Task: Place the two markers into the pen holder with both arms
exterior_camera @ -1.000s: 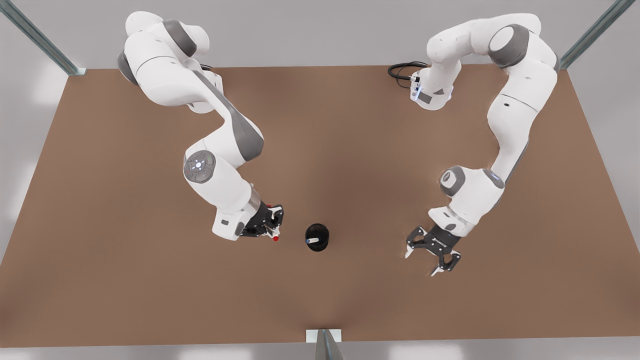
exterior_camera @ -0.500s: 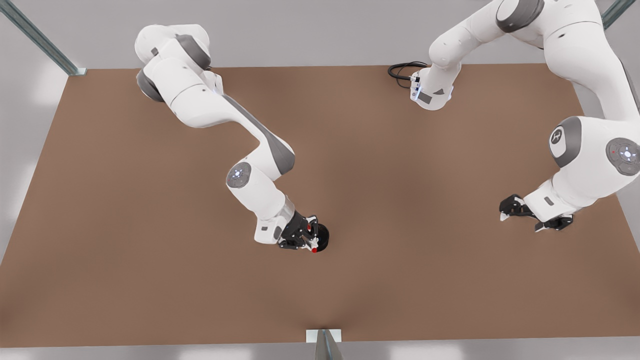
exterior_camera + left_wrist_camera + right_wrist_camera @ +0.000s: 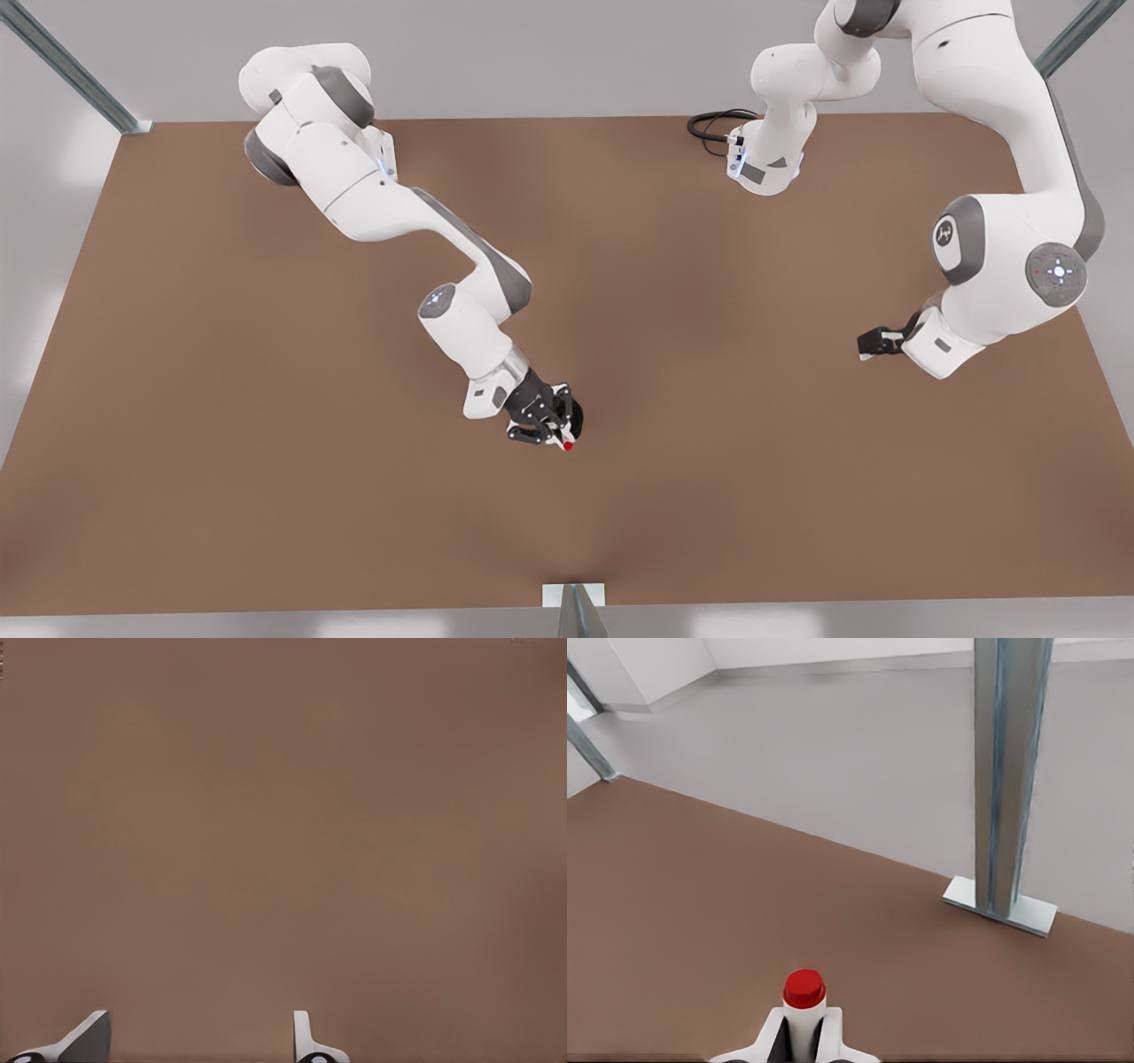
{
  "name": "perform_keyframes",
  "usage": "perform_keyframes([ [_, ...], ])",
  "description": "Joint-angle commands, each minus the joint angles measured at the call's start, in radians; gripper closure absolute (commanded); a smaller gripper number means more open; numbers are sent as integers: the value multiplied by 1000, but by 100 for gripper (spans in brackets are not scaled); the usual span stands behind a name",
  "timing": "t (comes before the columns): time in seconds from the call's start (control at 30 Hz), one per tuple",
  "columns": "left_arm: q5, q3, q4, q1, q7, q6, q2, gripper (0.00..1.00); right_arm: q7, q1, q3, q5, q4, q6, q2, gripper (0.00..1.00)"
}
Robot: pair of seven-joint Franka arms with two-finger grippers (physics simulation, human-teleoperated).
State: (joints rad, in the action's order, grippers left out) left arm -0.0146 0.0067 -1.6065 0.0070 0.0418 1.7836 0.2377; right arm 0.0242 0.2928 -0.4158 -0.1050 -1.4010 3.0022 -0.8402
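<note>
Gripping red marker [image 3: 804, 1003]; right claw [image 3: 803, 1032].

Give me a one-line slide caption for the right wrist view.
Right gripper shut on the red-capped marker, held above the brown table with a metal post at its edge.

The right tool [image 3: 551, 424] hangs directly over the pen holder [image 3: 576, 416], gripping the red marker [image 3: 567, 445]. The left tool [image 3: 879, 341] waits well apart, above the table [image 3: 221, 399].
</note>
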Motion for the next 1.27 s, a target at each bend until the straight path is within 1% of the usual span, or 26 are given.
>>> perform_keyframes([
  [0.0,2,1,0,-1,-92,7,6,0,-15,-1,2,-27,-44,146,1,79],
  [0.13,2,1,0,-4,-94,7,11,0,-15,2,5,-33,-102,225,-2,79],
  [0.33,2,-1,0,1,-92,8,19,0,-15,-1,5,-39,-165,281,-2,79],
  [0.37,-1,-1,0,-4,-92,13,17,0,-16,-3,5,-41,-177,282,0,67],
  [0.4,-5,-1,5,-7,-92,13,15,0,-15,-3,5,-41,-177,282,1,21],
  [0.43,-5,-2,16,-9,-92,13,15,0,-16,-6,5,-41,-179,282,6,0],
  [0.53,-4,-2,17,-9,-92,13,15,0,-20,-21,3,-41,-191,261,35,0],
  [0.57,-4,-2,17,-9,-89,13,15,0,-27,-35,3,-61,-190,179,72,0],
  [0.6,-4,-4,33,-13,-53,11,15,0,-27,-61,-3,-68,-191,25,154,0],
  [0.67,-1,-5,63,-39,-36,3,28,0,10,-95,-5,-65,-159,-506,409,0],
  [0.7,-2,-7,92,-45,-33,0,37,0,16,-124,-6,-64,-87,-730,466,0],
  [0.73,-1,-8,148,-47,-33,-44,54,0,20,-130,6,-62,-49,-910,527,0],
  [0.77,2,-8,166,-55,-33,-49,65,0,19,-225,-8,-49,-36,-1075,592,0],
  [0.8,1,-8,191,-59,-34,-53,83,0,40,-284,47,13,-44,-1244,699,0],
  [0.83,1,-8,195,-59,-34,-56,84,0,68,-251,170,14,-41,-1342,702,0],
  [0.87,1,-8,195,-59,-33,-56,86,0,77,-215,311,50,-50,-1381,696,0],
  [0.9,1,-8,195,-59,-33,-56,86,0,68,-222,327,53,-59,-1384,694,0],
  [0.97,-2,-8,195,-58,-33,-56,86,0,77,-215,321,48,-62,-1393,664,0],
  [1.03,-2,-8,195,-58,-33,-58,86,0,80,-224,327,53,-58,-1453,678,0],
  [1.23,-1,-8,195,-56,-33,-58,91,0,100,-233,324,79,-56,-1434,668,0],
])
